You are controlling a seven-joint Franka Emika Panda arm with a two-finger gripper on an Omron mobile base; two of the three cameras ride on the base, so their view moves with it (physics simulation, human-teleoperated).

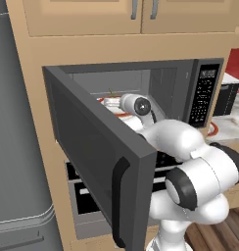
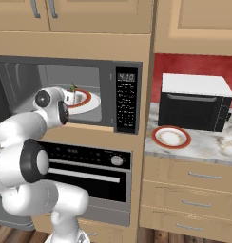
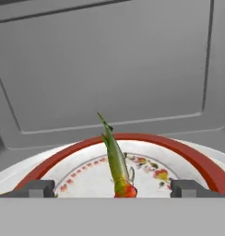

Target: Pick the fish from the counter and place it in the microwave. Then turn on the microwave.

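We're looking into the open microwave, and its door swings out wide across the left half of the left base frame, black handle low at its near edge. Our arm reaches into the cavity at centre frame, wrist deep inside. On the right of that frame sits the black button panel.

From the right base camera, we see the red-rimmed plate inside the cavity, left of centre, with the fish poking up as a thin green sliver above it. Further right, a second red-rimmed plate lies on the marbled counter, just in front of a black toaster oven with a white top.

In the hand camera, our gripper has its fingers spread wide apart, one fingertip at lower left, the other at lower right. Between them the fish stands tilted on the plate, orange-red end down at bottom centre, green tail pointing up and left. Whether the fingers touch it, we can't tell; they sit well to either side.
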